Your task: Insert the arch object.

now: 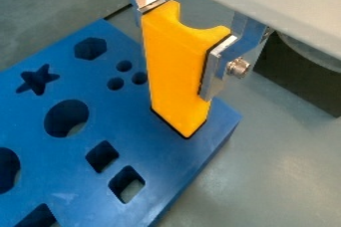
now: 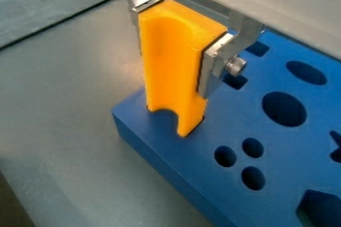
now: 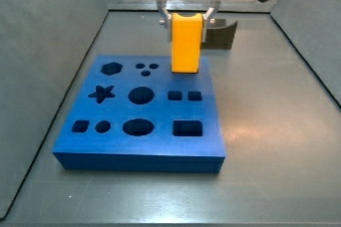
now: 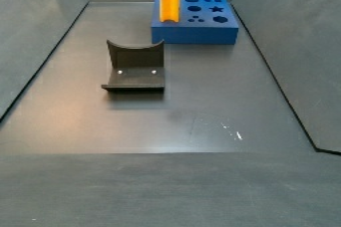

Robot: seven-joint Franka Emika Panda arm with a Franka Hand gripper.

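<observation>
The arch object (image 1: 180, 72) is a tall orange-yellow block with a rounded notch in its end, seen in both wrist views (image 2: 173, 72). My gripper (image 1: 182, 34) is shut on it, silver fingers (image 1: 220, 64) clamping its upper sides, and holds it upright. Its lower end is at the blue board (image 1: 67, 161) near one edge; I cannot tell whether it touches. In both side views the block (image 3: 185, 42) stands at the board's edge (image 3: 134, 143), under the gripper (image 3: 185, 14). No small dark olive-grey block shows.
The blue board (image 4: 200, 34) has star, round, square and hexagon holes (image 3: 142, 96). The dark fixture (image 4: 134, 67) stands on the grey floor away from the board, and beside the block in a side view (image 3: 220, 34). Grey walls (image 4: 54, 42) bound the floor.
</observation>
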